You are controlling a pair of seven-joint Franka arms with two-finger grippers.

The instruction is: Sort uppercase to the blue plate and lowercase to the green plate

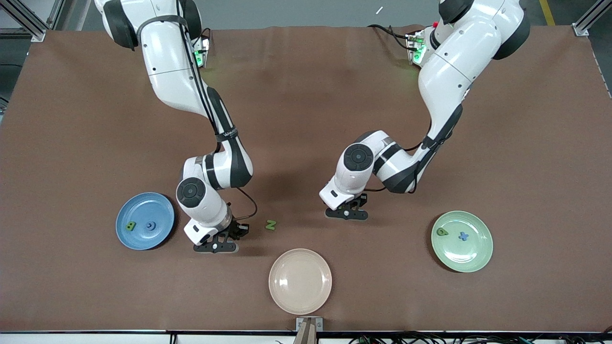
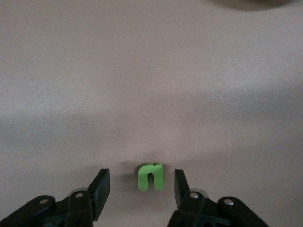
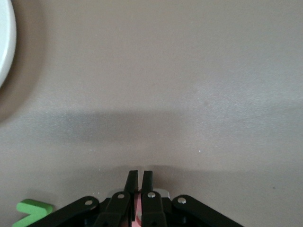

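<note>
The left gripper (image 1: 347, 213) sits low over the brown table (image 1: 306, 119), between the beige plate (image 1: 300, 281) and the green plate (image 1: 462, 241). The front view hides what lies under it; the left wrist view shows its fingers (image 2: 100, 187) apart with a small green lowercase n (image 2: 151, 176) between them, a gap on each side, not yet gripped.

The right gripper (image 1: 217, 244) is down at the table just beside the blue plate (image 1: 145, 220). The right wrist view shows its fingers (image 3: 131, 185) pressed together on something pink-red (image 3: 137, 213), too little of it showing to read the letter. The green N (image 1: 271, 224) lies on the table just beside this gripper, toward the left arm's end, its corner also visible in the right wrist view.

Only the front view shows the plates' contents: a green B (image 1: 130, 226) and blue G (image 1: 151, 226) on the blue plate, a green letter (image 1: 442, 231) and blue x (image 1: 463, 236) on the green plate
</note>
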